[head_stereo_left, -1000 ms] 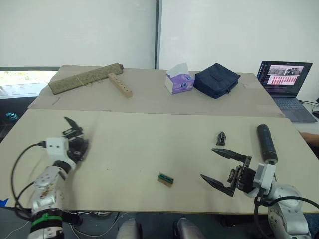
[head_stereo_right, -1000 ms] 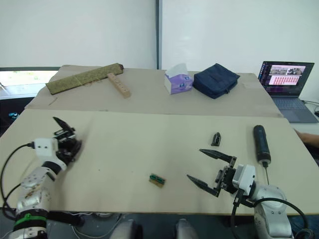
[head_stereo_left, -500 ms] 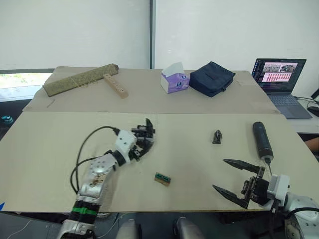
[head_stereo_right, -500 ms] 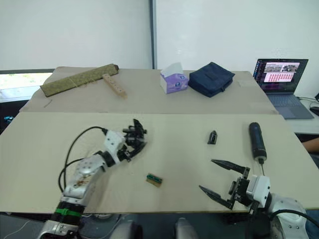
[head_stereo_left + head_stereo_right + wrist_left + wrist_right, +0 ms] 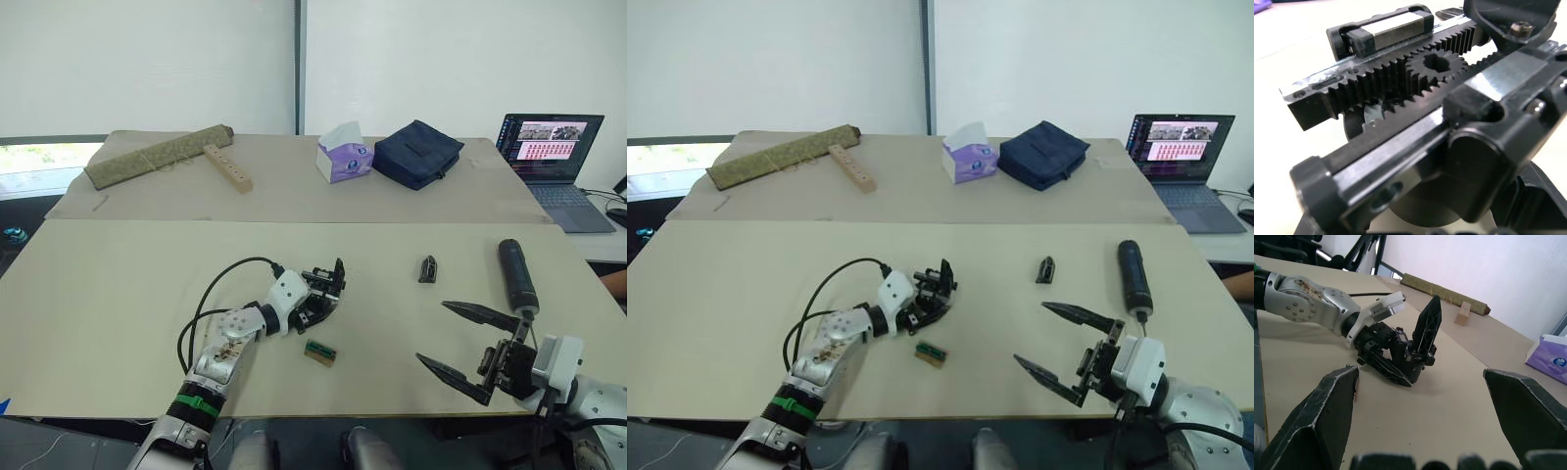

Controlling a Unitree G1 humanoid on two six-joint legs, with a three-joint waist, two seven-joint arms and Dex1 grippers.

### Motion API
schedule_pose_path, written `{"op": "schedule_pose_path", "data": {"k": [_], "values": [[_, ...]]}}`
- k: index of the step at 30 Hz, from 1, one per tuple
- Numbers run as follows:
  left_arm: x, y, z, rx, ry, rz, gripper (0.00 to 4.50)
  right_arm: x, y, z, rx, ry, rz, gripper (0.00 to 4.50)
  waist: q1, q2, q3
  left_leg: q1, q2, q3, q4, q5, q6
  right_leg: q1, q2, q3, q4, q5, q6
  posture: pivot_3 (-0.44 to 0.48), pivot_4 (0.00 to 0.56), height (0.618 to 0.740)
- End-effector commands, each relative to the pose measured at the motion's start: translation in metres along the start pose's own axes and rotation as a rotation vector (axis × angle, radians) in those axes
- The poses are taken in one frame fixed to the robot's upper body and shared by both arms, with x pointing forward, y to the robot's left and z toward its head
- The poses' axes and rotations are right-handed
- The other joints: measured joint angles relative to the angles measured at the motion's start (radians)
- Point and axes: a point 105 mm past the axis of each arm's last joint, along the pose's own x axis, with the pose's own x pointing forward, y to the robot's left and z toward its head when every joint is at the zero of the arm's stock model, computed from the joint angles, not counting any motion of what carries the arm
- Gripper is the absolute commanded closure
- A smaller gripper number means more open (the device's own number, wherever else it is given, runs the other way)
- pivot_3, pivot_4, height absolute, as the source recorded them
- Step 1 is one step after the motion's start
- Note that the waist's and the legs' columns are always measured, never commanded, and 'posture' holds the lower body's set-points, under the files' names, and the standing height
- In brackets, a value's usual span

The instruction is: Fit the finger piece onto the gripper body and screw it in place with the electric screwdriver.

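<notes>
My left gripper (image 5: 310, 305) is shut on the gripper body (image 5: 329, 286), a chunky black block whose pointed finger sticks up, resting on the table near the middle. Up close in the left wrist view, the gripper body (image 5: 1415, 93) shows its toothed racks and centre gear. The finger piece (image 5: 427, 268), a small black wedge, lies to the right of it. Further right lies the electric screwdriver (image 5: 515, 276), its bit pointing toward the front edge. My right gripper (image 5: 460, 338) hovers open and holds nothing, just in front of the screwdriver's tip. The right wrist view looks across at the gripper body (image 5: 1418, 350).
A small green block (image 5: 320, 352) lies just in front of the gripper body. On the rear table stand a tissue box (image 5: 344, 157), a navy pouch (image 5: 421, 155), a wooden strip with holes (image 5: 228, 168) and a rolled mat (image 5: 157, 157). A laptop (image 5: 547, 147) sits at far right.
My left arm has swung from the table's far left to its middle, carrying the gripper body. The right gripper drifted a little right and stayed open. The camera view shifted too.
</notes>
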Motion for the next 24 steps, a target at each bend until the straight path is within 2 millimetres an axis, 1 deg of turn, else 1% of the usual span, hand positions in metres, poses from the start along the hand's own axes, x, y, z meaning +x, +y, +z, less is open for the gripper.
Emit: {"op": "schedule_pose_path", "data": {"k": [1, 5, 6, 7, 8, 9, 11, 15, 17, 19, 21, 24], "values": [[0.003, -0.003, 0.011, 0.042, -0.031, -0.021, 2.09, -0.001, -0.003, 0.011, -0.023, -0.016, -0.017, 0.00, 0.000, 0.000, 0.000, 0.000, 0.000, 0.000, 0.000, 0.000, 0.000, 0.000, 0.000, 0.000, 0.000, 0.000, 0.000, 0.000, 0.150, 0.740], [-0.002, 0.000, 0.006, 0.010, -0.014, -0.017, 2.09, -0.003, -0.001, 0.009, -0.013, -0.008, -0.020, 0.00, 0.000, 0.000, 0.000, 0.000, 0.000, 0.000, 0.000, 0.000, 0.000, 0.000, 0.000, 0.000, 0.000, 0.000, 0.000, 0.000, 0.150, 0.740], [-0.003, 0.002, 0.005, 0.009, -0.013, -0.013, 1.05, -0.003, -0.001, 0.008, -0.011, -0.006, -0.019, 0.00, 0.000, 0.000, 0.000, 0.000, 0.000, 0.000, 0.000, 0.000, 0.000, 0.000, 0.000, 0.000, 0.000, 0.000, 0.000, 0.000, 0.150, 0.740], [-0.005, 0.003, 0.005, 0.008, -0.010, -0.014, 0.70, -0.004, -0.001, 0.007, -0.010, -0.005, -0.019, 0.00, 0.000, 0.000, 0.000, 0.000, 0.000, 0.000, 0.000, 0.000, 0.000, 0.000, 0.000, 0.000, 0.000, 0.000, 0.000, 0.000, 0.150, 0.740], [-0.006, 0.004, 0.005, 0.013, -0.008, -0.016, 0.22, -0.005, -0.001, 0.006, -0.008, -0.004, -0.019, 0.00, 0.000, 0.000, 0.000, 0.000, 0.000, 0.000, 0.000, 0.000, 0.000, 0.000, 0.000, 0.000, 0.000, 0.000, 0.000, 0.000, 0.150, 0.740], [-0.007, 0.004, 0.005, 0.016, -0.007, -0.017, 0.06, -0.005, -0.001, 0.006, -0.007, -0.004, -0.019, 0.00, -0.001, 0.000, 0.000, 0.000, 0.000, 0.000, 0.000, 0.000, 0.000, 0.000, 0.000, 0.000, 0.000, 0.000, 0.000, 0.000, 0.150, 0.740], [-0.012, 0.006, 0.004, 0.003, 0.002, -0.034, 0.06, -0.006, 0.000, 0.004, -0.005, -0.001, -0.018, 0.00, -0.003, 0.000, 0.000, 0.001, 0.000, 0.000, 0.000, 0.000, 0.000, 0.000, 0.000, 0.000, 0.000, 0.000, 0.000, 0.000, 0.150, 0.740], [-0.027, 0.016, -0.003, -0.030, 0.028, -0.061, 0.06, -0.008, -0.001, 0.001, -0.005, -0.001, -0.012, 0.00, -0.004, 0.001, 0.000, 0.001, 0.000, 0.000, 0.000, 0.000, 0.000, 0.000, 0.000, 0.000, 0.001, 0.000, 0.000, 0.000, 0.150, 0.740], [-0.033, 0.019, -0.004, -0.065, 0.030, -0.103, 0.06, -0.009, -0.002, 0.000, -0.005, 0.001, -0.010, 0.00, -0.004, 0.001, 0.000, 0.001, 0.001, 0.000, 0.000, 0.000, 0.000, 0.000, 0.000, 0.000, 0.001, 0.000, -0.001, 0.000, 0.150, 0.740], [-0.036, 0.019, -0.003, -0.071, 0.030, -0.158, 0.06, -0.011, -0.003, -0.001, -0.005, 0.002, -0.009, 0.00, -0.003, 0.001, 0.000, 0.001, 0.000, 0.000, 0.000, 0.000, 0.000, 0.000, 0.000, 0.000, 0.001, -0.001, -0.001, 0.000, 0.150, 0.740], [-0.040, 0.016, -0.005, -0.061, 0.055, -0.253, 0.06, -0.012, -0.004, -0.001, -0.009, 0.006, -0.006, 0.00, -0.002, 0.001, 0.000, 0.001, 0.000, 0.000, 0.000, 0.000, 0.000, 0.000, 0.000, 0.000, 0.000, -0.001, -0.001, 0.000, 0.150, 0.740], [-0.034, 0.025, -0.004, -0.003, 0.087, -0.294, 0.06, -0.012, -0.008, 0.000, -0.015, 0.008, 0.001, 0.00, 0.002, 0.001, 0.000, 0.001, 0.000, 0.000, 0.000, 0.000, 0.000, 0.000, 0.000, 0.000, 0.000, -0.001, -0.001, 0.000, 0.150, 0.740]]}}
